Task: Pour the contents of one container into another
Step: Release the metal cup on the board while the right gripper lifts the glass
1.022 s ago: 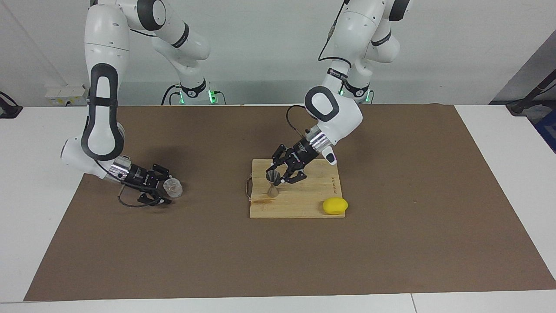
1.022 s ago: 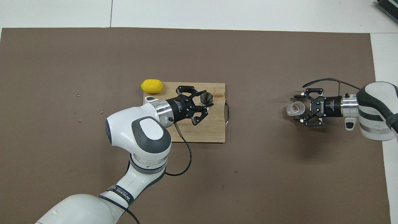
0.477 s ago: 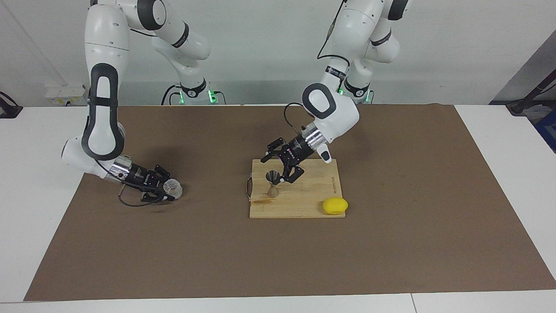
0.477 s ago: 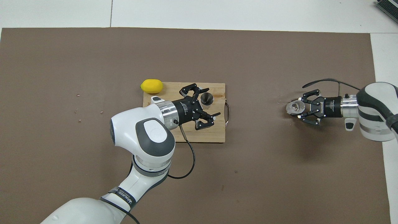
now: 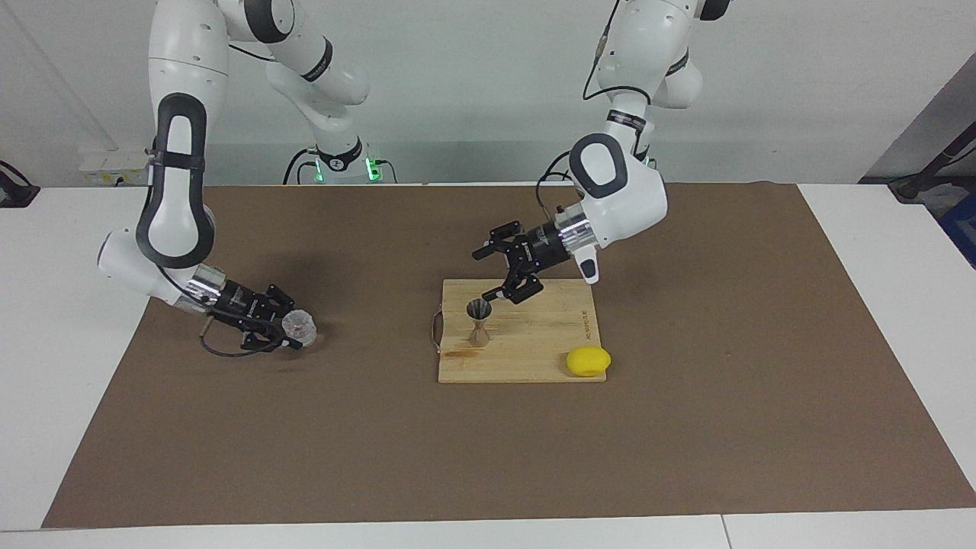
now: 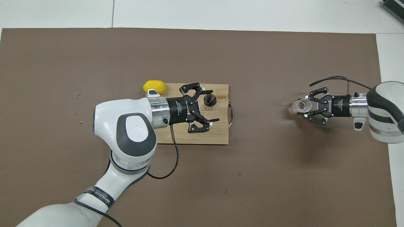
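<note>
Facing view: the right gripper (image 5: 293,333) sits low over the brown mat (image 5: 686,427) toward the right arm's end of the table, fingers closed around the glass cup (image 5: 299,327). Whether the cup rests on the mat or is lifted just clear of it cannot be settled from either view. Overhead, the same cup (image 6: 300,106) shows between the right gripper's (image 6: 305,107) fingertips, mouth visible, apparently tilted.

The metal jigger (image 5: 478,322) stands upright on the wooden cutting board (image 5: 534,358), near the board's handle end. It is untouched. The left gripper (image 5: 496,273) hangs above the board's edge nearest the robots, raised clear of the jigger, its fingers spread wide and holding nothing. Overhead, the left gripper (image 6: 206,106) is beside the jigger (image 6: 209,100), one finger on either side of a line toward it, no contact seen.

A yellow lump (image 5: 588,361) lies at the board's corner toward the left arm's end, touching the board.
</note>
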Robot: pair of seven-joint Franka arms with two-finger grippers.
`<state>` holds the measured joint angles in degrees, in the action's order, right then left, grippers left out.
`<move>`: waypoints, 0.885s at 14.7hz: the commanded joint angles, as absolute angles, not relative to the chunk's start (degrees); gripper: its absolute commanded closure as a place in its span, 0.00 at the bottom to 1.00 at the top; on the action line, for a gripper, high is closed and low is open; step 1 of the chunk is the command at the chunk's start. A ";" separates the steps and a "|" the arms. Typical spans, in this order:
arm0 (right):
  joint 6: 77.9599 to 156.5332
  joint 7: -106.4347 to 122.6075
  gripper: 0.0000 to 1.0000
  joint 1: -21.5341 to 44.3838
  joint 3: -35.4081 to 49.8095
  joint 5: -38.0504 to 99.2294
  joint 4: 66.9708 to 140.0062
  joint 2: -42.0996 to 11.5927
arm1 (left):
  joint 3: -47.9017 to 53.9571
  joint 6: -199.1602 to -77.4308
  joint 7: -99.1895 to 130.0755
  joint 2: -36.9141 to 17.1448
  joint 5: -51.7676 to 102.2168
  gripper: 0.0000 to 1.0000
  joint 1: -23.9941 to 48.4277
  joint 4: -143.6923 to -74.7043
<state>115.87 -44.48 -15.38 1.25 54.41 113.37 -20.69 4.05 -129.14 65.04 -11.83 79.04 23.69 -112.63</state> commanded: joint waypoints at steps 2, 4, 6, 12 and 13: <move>117.24 -52.09 1.00 -10.39 1.14 53.71 113.13 -16.44 | 4.31 -112.89 64.95 -10.98 60.87 0.00 14.70 -108.22; 117.25 -57.54 1.00 -8.18 1.32 49.59 110.23 -16.52 | 4.31 -109.70 64.78 -11.34 51.73 0.00 12.49 -105.13; 117.33 -62.90 1.00 -5.29 1.32 47.56 107.77 -16.61 | 4.31 -109.16 64.25 -10.90 41.54 0.00 10.12 -103.89; 117.42 -74.25 1.00 2.27 1.32 40.80 101.08 -17.84 | 4.22 -110.82 50.22 -7.82 19.71 0.00 7.21 -102.39; 117.42 -75.05 1.00 3.42 1.41 39.56 100.38 -18.28 | 4.22 -112.05 47.05 -7.04 17.60 0.00 6.42 -102.48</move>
